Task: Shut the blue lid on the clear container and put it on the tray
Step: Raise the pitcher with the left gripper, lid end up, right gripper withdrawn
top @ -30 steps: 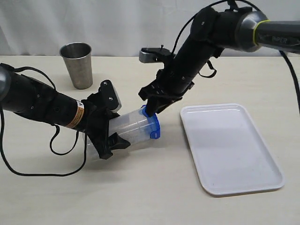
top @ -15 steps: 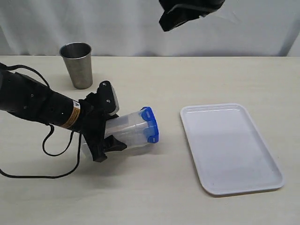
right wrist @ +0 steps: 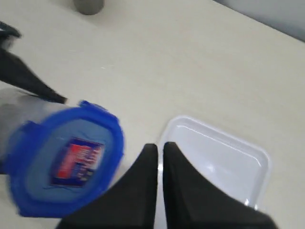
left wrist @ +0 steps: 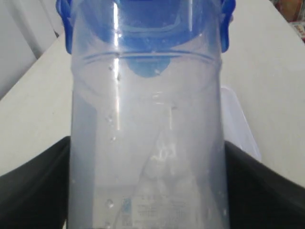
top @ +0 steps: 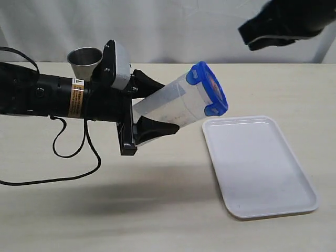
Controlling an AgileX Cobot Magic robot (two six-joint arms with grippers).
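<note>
Exterior view: clear container (top: 181, 101) gripped in left claw (top: 168, 105), tilted

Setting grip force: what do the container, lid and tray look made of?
The blue lid: opaque glossy plastic, moulded snap flaps. The clear container: translucent plastic, likely; the lid shows through its wall. The tray: smooth white plastic, apparently; soft sheen.

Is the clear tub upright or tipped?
Tipped: the left gripper holds the clear container slanted in the air, blue lid end highest.
</note>
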